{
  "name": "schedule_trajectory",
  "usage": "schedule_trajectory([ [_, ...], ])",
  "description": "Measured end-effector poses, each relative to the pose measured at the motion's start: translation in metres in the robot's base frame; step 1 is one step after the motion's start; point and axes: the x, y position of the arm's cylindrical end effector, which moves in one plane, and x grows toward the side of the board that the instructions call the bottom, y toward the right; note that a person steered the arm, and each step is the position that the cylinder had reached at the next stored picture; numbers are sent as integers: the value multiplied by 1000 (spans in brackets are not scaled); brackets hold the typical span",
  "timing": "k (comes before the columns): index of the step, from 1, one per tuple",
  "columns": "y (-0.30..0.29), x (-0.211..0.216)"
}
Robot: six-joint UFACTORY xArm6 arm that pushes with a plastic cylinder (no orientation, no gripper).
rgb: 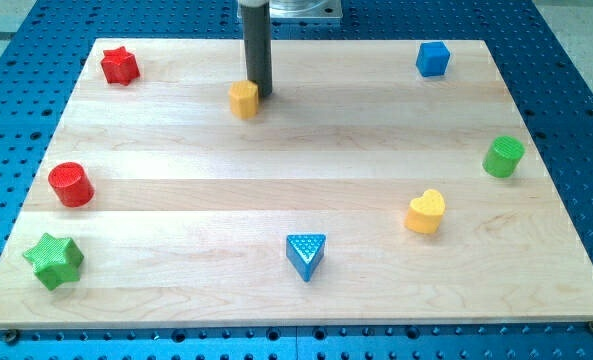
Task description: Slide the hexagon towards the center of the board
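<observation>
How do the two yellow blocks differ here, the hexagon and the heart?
The yellow hexagon block sits near the view's top, left of centre; the yellow heart block lies lower right. My tip is right beside the hexagon; the heart has nothing near it. The heart looks larger. Both share the same yellow colour.

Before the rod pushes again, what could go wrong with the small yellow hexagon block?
My tip sits at the yellow hexagon block's upper right edge, so an off-centre push may send it toward the view's left, not the centre. It could also slip off my tip.
</observation>
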Motion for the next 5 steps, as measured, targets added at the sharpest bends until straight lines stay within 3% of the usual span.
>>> schedule_trajectory([
  [1, -11, -19],
  [2, -37, 5],
  [3, -35, 61],
  [4, -50, 20],
  [5, -15, 32],
])
